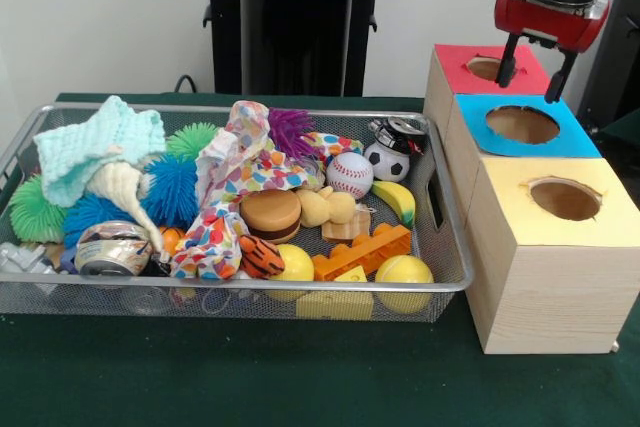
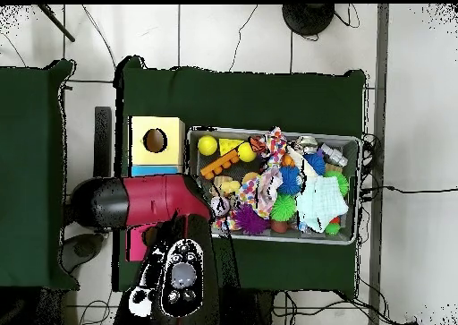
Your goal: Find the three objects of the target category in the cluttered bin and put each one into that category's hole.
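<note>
End effector point(image 1: 533, 73), fingers spread and empty, above the blue-topped hole point(image 1: 522, 124); one visible can point(image 1: 112, 249) lies on its side at the bin's point(image 1: 455, 282) opposite end.

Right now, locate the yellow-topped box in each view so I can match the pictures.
Front view: the yellow-topped box stands at lower right, nearest the camera, right of the wire bin.
Overhead view: the yellow-topped box sits left of centre, against the bin's left end.
Shared landmark: the yellow ball in the bin corner closest to that box.
</note>
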